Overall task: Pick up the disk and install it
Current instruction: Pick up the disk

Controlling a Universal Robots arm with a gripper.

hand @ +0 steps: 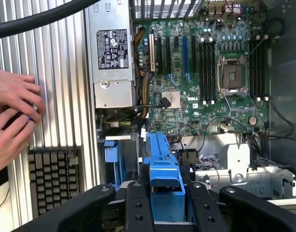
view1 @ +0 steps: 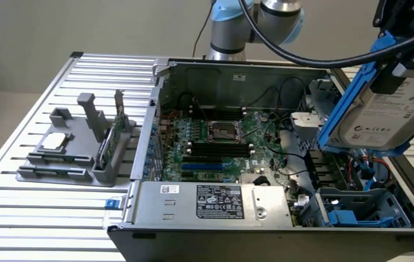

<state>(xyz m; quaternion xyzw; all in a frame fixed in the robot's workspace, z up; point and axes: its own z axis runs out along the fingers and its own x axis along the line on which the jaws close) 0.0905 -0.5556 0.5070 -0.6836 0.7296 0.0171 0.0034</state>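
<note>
Ribbed metal table point(view1: 39, 218) w/ an open PC case point(view1: 265, 243) lying on it, pale wall behind. Inside the case: green motherboard point(view1: 214, 142) in the middle, silver PSU point(view1: 214, 202) along the near wall, blue drive bay point(view1: 356, 210) in the near corner on the exterior view's right.

Gripper point(hand: 168, 205) is clenched on the disk point(view1: 389, 114). In the wrist view its black fingers point(hand: 138, 208) sit either side of the blue carrier, touching it. Disk hangs directly below the gripper, up in the air & tilted, label side toward the exterior cam. It's over the case's end at the exterior view's right, above the blue bay, not touching case or bay. Wrist cam looks past the carrier's edge down onto the motherboard.

Grey holder point(view1: 76, 158) sits on the table at the exterior view's left, just outside the case, w/ a small square chip point(view1: 54, 142) lying flat on it & a thin green card point(view1: 108, 144) standing on edge. A person's hands point(hand: 12, 111) are over the table beside the case, close to a keyboard point(hand: 53, 179).
</note>
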